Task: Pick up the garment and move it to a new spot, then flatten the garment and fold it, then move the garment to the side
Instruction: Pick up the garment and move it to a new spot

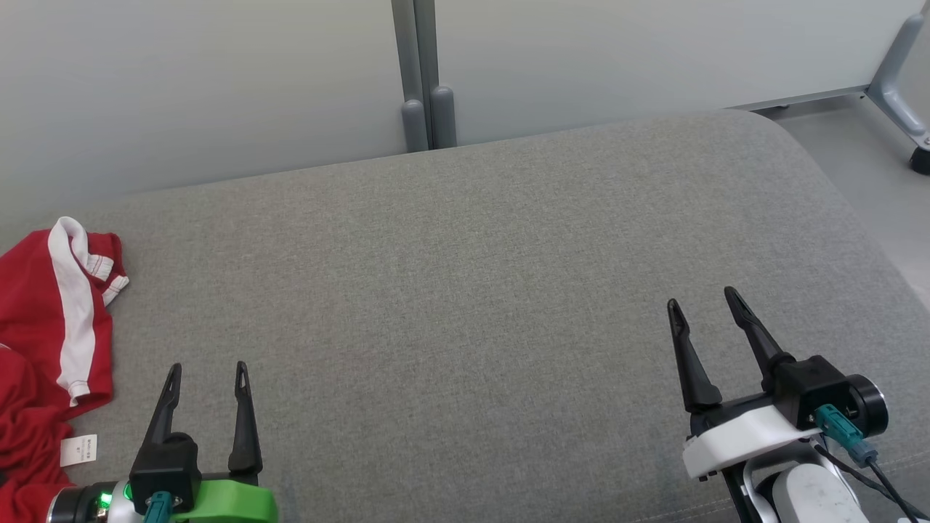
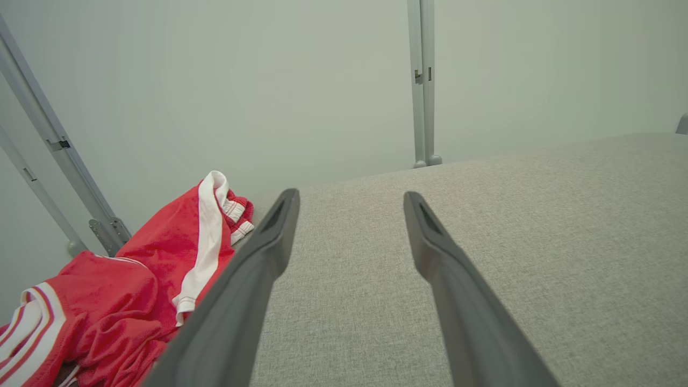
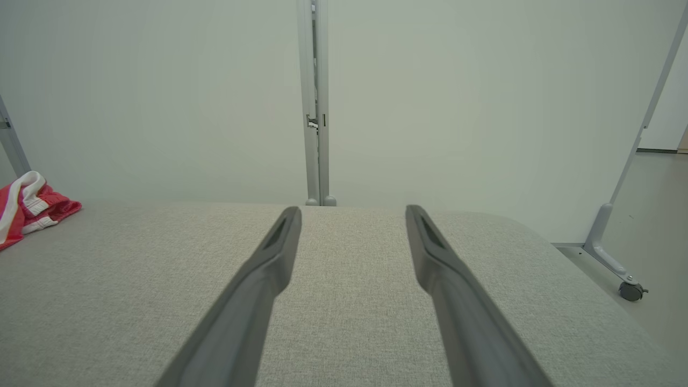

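at 7 o'clock in the head view, left fingers (image 1: 163,418): two long dark fingers spread wide, holding no cloth, tips pointing to 12 o'clock over the cushion.
left gripper (image 1: 208,367): black knuckle on a green bracket, with a small green light lit behind it.
at 4 o'clock, right fingers (image 1: 690,363): spread wide as well, holding no cloth, tips leaning toward 11 o'clock.
right gripper (image 1: 700,296): black body on a white bracket, with a teal plug and dark cables at its 5 o'clock side.
garment (image 1: 36,341): red, crumpled in a heap at 9 o'clock of the head view, on the cushion's left edge; near the left gripper at its 10 o'clock but apart from it, well apart from the right gripper.
stripe (image 1: 73,305): a white band running down the garment's upper fold.
tag (image 1: 78,449): small white label at the garment's lower edge.
left wrist view: the garment lies at 8 o'clock, partly hidden behind one finger.
right wrist view: a corner of the garment shows at 9 o'clock.
cushion (image 1: 465,290): grey woven fabric under both grippers.
partition (image 1: 218,87): pale panels at 12 o'clock, joined by a grey post (image 1: 425,73).
caster (image 1: 921,160): at 2 o'clock, on the floor.
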Tool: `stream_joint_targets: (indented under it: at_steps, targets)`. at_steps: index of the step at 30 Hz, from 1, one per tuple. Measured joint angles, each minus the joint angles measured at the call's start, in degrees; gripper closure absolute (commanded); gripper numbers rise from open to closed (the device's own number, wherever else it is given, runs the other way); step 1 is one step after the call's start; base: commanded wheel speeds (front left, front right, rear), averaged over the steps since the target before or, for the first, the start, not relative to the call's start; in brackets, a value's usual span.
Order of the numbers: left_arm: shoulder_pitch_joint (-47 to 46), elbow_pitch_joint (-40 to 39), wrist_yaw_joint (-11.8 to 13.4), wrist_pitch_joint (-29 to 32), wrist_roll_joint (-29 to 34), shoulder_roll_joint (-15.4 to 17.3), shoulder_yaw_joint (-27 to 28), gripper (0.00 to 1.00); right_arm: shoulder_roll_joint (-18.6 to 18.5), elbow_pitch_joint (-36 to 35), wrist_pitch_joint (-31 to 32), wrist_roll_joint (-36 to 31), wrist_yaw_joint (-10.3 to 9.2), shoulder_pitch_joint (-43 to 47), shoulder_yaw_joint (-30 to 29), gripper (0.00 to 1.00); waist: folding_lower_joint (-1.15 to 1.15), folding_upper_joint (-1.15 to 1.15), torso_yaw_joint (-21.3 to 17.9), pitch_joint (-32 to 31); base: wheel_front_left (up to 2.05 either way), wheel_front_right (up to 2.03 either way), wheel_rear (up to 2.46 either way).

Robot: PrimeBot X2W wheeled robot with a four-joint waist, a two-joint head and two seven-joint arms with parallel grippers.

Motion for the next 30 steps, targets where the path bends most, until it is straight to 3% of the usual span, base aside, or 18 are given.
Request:
stream_joint_targets:
  at_steps: [19, 30]
  targets:
    - [-0.09, 0.07, 0.00, 0.00, -0.47, -0.01, -0.88, 0.00, 0.02, 0.03, 0.00, 0.10, -0.03, -0.59, -0.51, 0.00, 0.00, 0.00, 0.26, 0.44, 0.00, 0.00, 0.00]
    - [-0.86, -0.11, 0.00, 0.00, -0.47, -0.05, -0.92, 0.00, -0.13, -0.47, 0.00, 0.16, -0.19, -0.59, -1.13, 0.00, 0.00, 0.00, 4.20, 0.84, 0.00, 0.00, 0.00]
